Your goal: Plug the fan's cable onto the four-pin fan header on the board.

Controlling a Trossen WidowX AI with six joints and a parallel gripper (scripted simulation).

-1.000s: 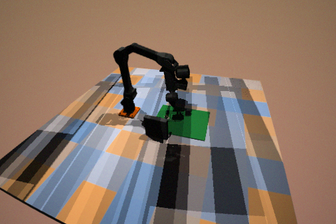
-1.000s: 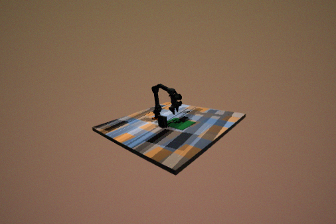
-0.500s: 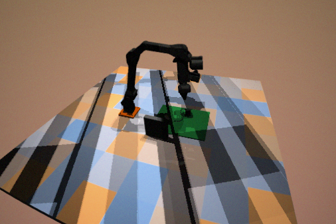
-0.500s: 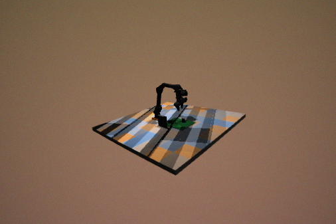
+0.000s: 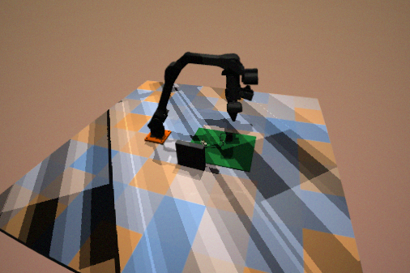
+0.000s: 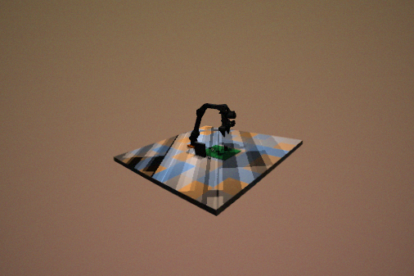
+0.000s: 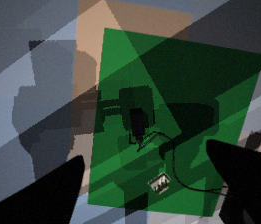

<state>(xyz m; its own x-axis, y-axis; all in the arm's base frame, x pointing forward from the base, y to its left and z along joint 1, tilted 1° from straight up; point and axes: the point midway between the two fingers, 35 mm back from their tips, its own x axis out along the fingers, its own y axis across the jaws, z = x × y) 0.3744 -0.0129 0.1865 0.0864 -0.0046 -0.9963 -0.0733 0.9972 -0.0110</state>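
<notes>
The green board [image 5: 243, 155] [image 6: 230, 153] [image 7: 116, 55] lies flat on the table. The fan cable's black plug [image 5: 229, 136] [image 7: 137, 120] is over the middle of the board, off the header. Its thin dark cable [image 7: 174, 167] bends away to the right in the wrist view. The pale four-pin header [image 5: 203, 142] [image 7: 159, 183] is near one edge of the board, with its pins showing. My gripper [image 5: 233, 118] [image 6: 225, 133] [image 7: 144, 153] is open and empty, pointing down high above the board. It touches neither plug nor board. Whether the plug rests directly on the board is too small to tell.
The black square fan [image 5: 190, 155] [image 6: 200, 149] stands upright beside the board, on the header's side. The arm's orange base plate [image 5: 149, 139] [image 6: 190, 146] is beyond it. Dark shadows and stripes cross the patterned table [image 5: 178, 223] [image 6: 217, 201] and board.
</notes>
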